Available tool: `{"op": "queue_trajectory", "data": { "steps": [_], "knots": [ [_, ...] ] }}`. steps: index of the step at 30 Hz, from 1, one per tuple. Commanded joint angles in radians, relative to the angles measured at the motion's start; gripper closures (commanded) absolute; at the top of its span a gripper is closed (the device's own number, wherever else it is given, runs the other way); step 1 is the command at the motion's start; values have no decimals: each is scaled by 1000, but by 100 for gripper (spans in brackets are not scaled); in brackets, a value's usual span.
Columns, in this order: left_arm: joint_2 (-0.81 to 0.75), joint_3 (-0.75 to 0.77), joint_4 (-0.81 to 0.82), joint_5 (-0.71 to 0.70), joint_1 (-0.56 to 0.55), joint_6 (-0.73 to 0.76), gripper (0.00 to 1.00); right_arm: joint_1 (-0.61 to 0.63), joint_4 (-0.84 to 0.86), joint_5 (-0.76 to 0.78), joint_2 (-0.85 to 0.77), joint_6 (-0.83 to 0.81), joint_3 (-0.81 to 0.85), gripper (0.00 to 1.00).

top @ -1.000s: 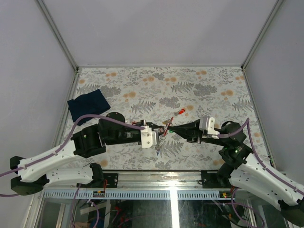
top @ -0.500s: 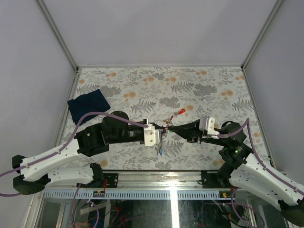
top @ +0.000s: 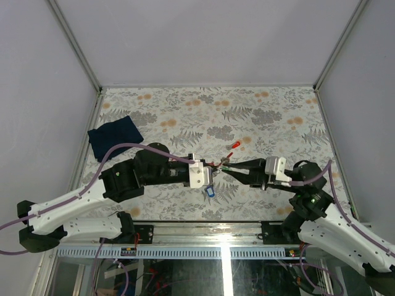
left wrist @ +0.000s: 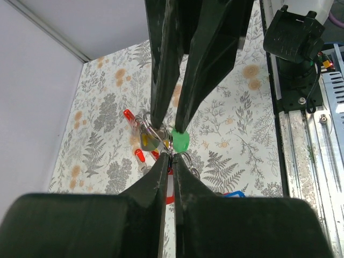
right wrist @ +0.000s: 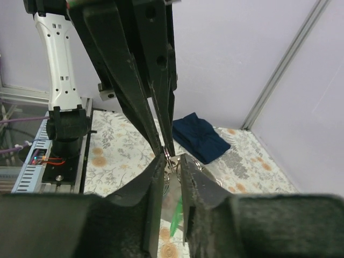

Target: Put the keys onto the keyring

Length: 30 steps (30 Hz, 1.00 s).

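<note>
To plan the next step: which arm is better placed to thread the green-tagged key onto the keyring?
Probably right: the right gripper has the green-tagged key at its tips; the left gripper is shut on the keyring.

Keyring [left wrist: 151, 141] w/ red strap up mid-air; green-tag key [left wrist: 180, 141] just beside, blue-tag key [top: 210, 191] dangling under.
</note>
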Motion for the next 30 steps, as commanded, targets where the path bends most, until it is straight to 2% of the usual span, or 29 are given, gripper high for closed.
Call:
{"op": "queue_trajectory", "data": {
  "steps": [1, 5, 11, 18, 30],
  "knots": [
    [-1, 11, 78, 25, 16, 0, 100, 5, 4, 39, -59, -45, 57, 72],
    [-7, -8, 106, 49, 27, -26, 100, 5, -71, 55, -95, -63, 63, 67],
    [-26, -50, 190, 114, 56, -65, 100, 5, -166, 26, -110, -50, 83, 66],
    [-29, -76, 252, 153, 74, -92, 100, 4, -186, -57, -76, 1, 83, 71],
    [-53, -105, 316, 233, 91, -116, 100, 5, -123, 53, -40, 8, 65, 69]
  ]
}}
